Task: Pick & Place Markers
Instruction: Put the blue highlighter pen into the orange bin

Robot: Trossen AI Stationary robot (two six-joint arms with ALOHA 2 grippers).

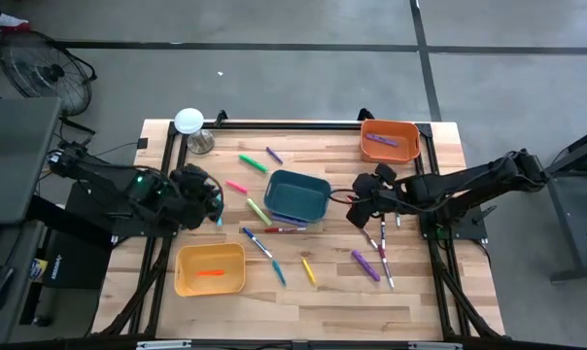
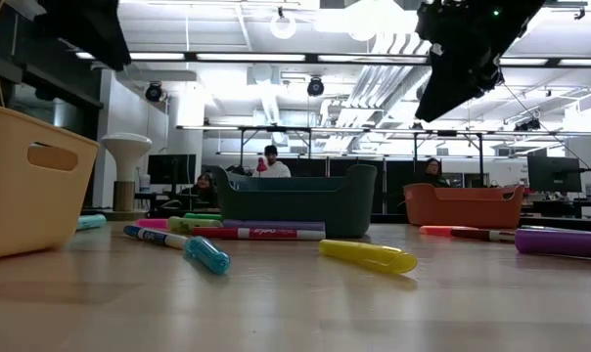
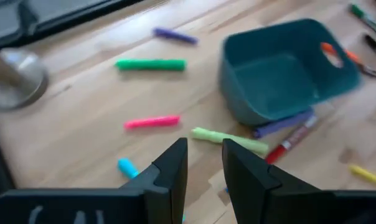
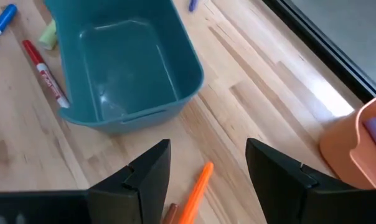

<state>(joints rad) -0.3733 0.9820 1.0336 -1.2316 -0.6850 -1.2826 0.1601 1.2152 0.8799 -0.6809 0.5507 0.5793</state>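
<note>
Markers [image 1: 365, 264] lie loose; both arms' fingers [image 4: 147, 171] gape, empty.

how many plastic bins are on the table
3: the teal bin near the table's middle, the orange bin at the far right corner, the yellow bin near the front left. None looks hidden.

Orange marker [image 4: 194, 198] cut off by the frame edge, orange bin [image 4: 357, 146] half out of view
</note>
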